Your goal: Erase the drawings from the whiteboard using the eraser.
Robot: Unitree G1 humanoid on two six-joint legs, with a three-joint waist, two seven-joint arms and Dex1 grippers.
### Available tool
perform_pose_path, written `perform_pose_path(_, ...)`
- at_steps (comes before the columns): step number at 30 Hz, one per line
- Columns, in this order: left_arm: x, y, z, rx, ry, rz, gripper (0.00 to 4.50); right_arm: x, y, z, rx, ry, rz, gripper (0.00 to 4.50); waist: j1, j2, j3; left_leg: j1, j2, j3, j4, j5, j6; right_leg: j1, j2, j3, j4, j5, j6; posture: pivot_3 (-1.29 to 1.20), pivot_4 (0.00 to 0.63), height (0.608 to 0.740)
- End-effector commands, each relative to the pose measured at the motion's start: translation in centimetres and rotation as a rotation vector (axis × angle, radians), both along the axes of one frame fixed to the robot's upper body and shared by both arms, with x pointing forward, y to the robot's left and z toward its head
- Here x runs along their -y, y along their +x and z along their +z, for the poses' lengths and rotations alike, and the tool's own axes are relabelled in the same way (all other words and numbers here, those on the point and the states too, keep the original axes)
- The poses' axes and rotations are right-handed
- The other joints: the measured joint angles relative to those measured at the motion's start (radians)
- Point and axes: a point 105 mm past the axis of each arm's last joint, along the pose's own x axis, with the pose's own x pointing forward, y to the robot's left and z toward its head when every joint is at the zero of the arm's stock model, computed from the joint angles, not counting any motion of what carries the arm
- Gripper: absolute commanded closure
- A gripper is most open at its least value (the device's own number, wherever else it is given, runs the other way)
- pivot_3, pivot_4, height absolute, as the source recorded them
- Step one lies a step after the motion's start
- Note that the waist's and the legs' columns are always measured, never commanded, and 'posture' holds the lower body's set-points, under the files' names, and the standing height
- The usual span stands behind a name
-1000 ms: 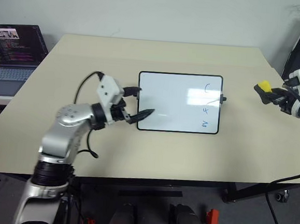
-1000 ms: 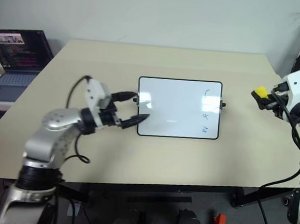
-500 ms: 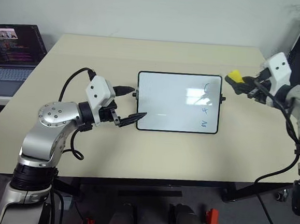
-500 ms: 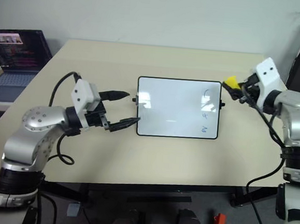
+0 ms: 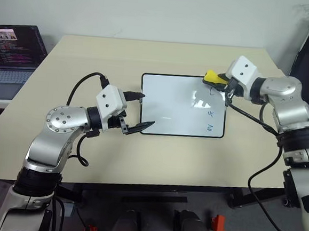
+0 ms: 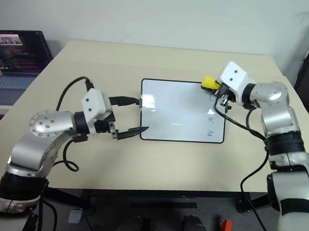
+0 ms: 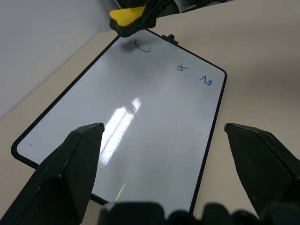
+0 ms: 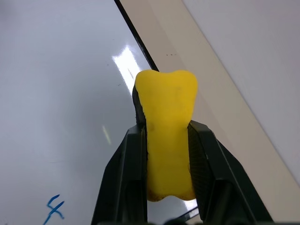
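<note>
- From the head cameras: the whiteboard [image 5: 183,105] lies flat in the middle of the beige table [image 5: 140,162], its three blue drawings [image 5: 211,110] in a column near the edge on the robot's right. The right gripper [image 5: 217,80] is clenched on the yellow eraser [image 5: 211,76], which hangs over the board's far corner on that side, just beside the topmost curve. The left gripper [image 5: 140,112] stands spread wide at the board's opposite short edge, one finger near its middle, the other near its front corner. An open laptop [image 5: 12,56] sits well apart, off to the robot's left.
- From the left wrist: both black fingers [image 7: 70,164] flank the near short edge without clearly touching it. The glossy board looks stiff, light and slick, so I'd judge it prone to sliding under a wipe; bracing it at that framed edge seems the sensible hold.
- From the right wrist: the eraser [image 8: 168,136] is pinched along its flanks, and its waist bulges inward between the fingers [image 8: 124,173], which suggests soft, light foam. It should give under pressure, so a grip low on the block with the free end against the board looks right.
</note>
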Motion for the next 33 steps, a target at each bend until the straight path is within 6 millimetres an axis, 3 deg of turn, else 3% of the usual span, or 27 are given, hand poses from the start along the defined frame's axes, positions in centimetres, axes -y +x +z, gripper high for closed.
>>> perform_pose_path(1, 0.1, -0.3, 0.9, 0.043, -0.004, -0.009, 0.0, 0.1, 0.6, 1.2, 0.074, -0.05, 0.022, 3.64, 0.0, 0.0, 0.0, 0.0, 0.0, 0.0, 0.0, 0.0, 0.0, 0.0, 0.0, 0.0, 0.0, 0.0, 0.0, 0.0, 0.15, 0.74)
perform_pose_path(20, -0.6, -0.4, 0.9, 0.052, -0.011, 0.039, 0.0, 1.9, 2.0, 0.2, 0.065, -0.197, -0.04, 3.64, -0.002, 0.0, 0.0, 0.001, 0.0, 0.0, 0.0, 0.0, 0.0, 0.0, 0.0, 0.0, 0.001, 0.0, -0.001, 0.0, 0.15, 0.74)
perform_pose_path(23, -0.6, -0.3, 0.9, 0.054, -0.012, 0.04, 0.0, 1.6, 1.8, -0.7, 0.03, -0.216, -0.012, 3.64, -0.002, 0.0, 0.0, 0.001, 0.0, 0.0, 0.0, 0.0, 0.0, 0.0, 0.0, 0.0, 0.001, 0.0, -0.001, 0.0, 0.15, 0.74)
perform_pose_path(29, -0.5, -0.2, 0.9, 0.054, -0.017, 0.04, 0.0, 1.8, 0.6, -5.1, -0.113, -0.333, 0.064, 3.64, -0.002, 0.0, 0.0, 0.003, 0.001, 0.0, 0.0, 0.0, 0.0, 0.002, 0.0, 0.0, 0.002, 0.0, -0.001, 0.0, 0.15, 0.74)
perform_pose_path(33, -0.6, -0.1, 0.9, 0.052, -0.017, 0.042, 0.0, 1.9, 0.2, -6.6, -0.156, -0.331, 0.074, 3.65, -0.003, 0.0, 0.0, 0.005, 0.001, 0.0, 0.0, 0.0, 0.0, 0.004, 0.0, 0.001, 0.003, 0.0, -0.001, 0.0, 0.15, 0.74)
